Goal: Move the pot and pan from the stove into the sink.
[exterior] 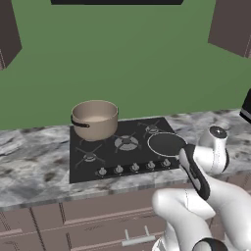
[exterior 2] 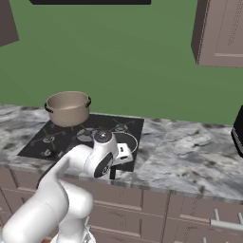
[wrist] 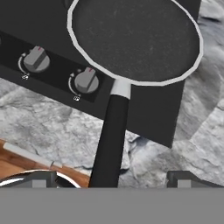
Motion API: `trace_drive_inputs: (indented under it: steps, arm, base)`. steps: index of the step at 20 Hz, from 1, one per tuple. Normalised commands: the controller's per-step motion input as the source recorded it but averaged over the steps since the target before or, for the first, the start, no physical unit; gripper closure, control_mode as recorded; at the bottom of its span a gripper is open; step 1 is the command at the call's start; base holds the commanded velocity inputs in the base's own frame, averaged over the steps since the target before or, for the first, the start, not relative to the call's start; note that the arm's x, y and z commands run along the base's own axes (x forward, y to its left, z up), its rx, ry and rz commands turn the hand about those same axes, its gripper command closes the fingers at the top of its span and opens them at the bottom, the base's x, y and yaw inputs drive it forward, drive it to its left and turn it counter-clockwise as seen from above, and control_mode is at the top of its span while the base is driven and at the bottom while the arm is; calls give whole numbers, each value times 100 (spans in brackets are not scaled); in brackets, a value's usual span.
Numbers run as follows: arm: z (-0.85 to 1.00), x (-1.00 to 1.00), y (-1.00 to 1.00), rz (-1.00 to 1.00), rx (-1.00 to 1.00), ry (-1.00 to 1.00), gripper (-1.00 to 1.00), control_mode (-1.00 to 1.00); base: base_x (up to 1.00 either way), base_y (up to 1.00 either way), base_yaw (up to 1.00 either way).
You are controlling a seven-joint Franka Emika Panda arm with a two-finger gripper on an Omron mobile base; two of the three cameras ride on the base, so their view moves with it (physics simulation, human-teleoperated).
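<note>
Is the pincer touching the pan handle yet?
Apart. Hand view: the pincer is open, fingertips standing either side of the pan handle, with clear gaps to it.

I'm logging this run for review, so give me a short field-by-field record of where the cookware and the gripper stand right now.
pot: upright on the stove's back left burner
pan: flat on the stove's front right corner
pan handle: sticks out past the stove's front edge over the counter
gripper: open, above the pan handle, fingers either side of it, not touching
knobs: row along the stove's front edge
task state: both pieces on the stove, neither lifted
</note>
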Motion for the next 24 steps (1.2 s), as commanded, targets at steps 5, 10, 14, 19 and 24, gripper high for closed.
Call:
trace_drive_inputs:
  steps: [5, 10, 14, 19, 24]
  arm:
    - [-50, 0, 2, -1, 0, 0, -100, -100]
    - [-53, 4, 13, -1, 0, 0, -100, -100]
    - [-28, 1, 49, -7, -1, 0, -100, -100]
    - [-43, 0, 39, -6, -2, 0, -100, -100]
    - [-18, 0, 2, 0, 0, 0, -100, -100]
  base:
    - [0, 0, 0]
    - [0, 0, 0]
    - [0, 0, 0]
    - [0, 0, 0]
    - [0, 0, 0]
